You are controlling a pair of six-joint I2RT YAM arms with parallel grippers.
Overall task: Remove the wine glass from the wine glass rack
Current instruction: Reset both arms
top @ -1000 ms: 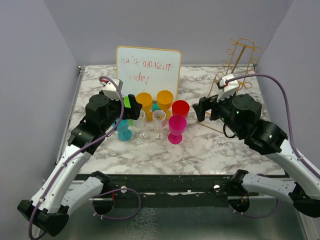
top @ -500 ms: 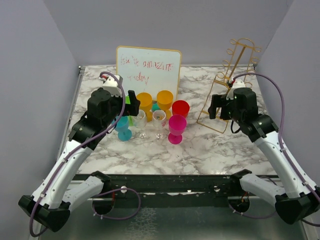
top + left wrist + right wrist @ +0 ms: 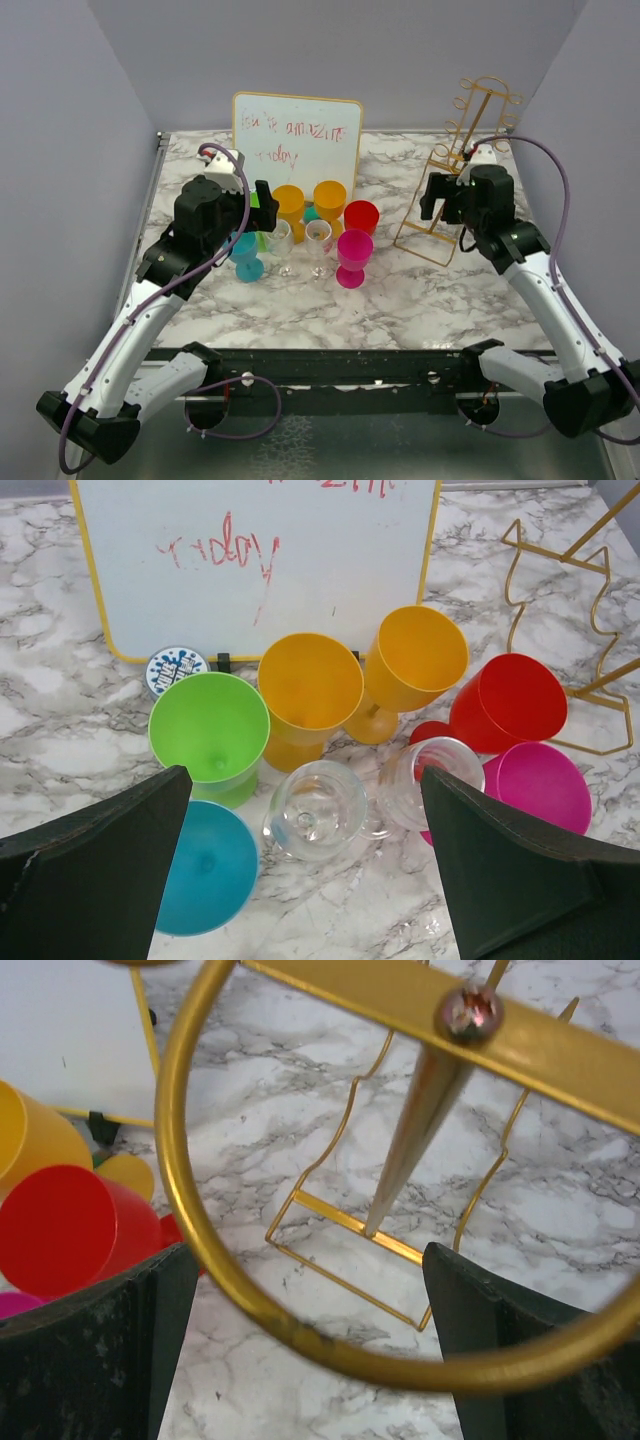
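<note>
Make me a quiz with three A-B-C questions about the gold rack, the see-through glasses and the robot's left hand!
1. Where on the table does the wine glass rack stand?
A. left side
B. middle
C. right side

2. How many clear wine glasses stand on the table?
A. one
B. two
C. four

3. How is the left gripper?
A. shut on a glass
B. open, holding nothing
C. shut tight, empty

Answers:
1 C: the top view shows it at the right rear.
2 B: two stand side by side among the coloured cups.
3 B: its fingers stand wide apart above the cups.
</note>
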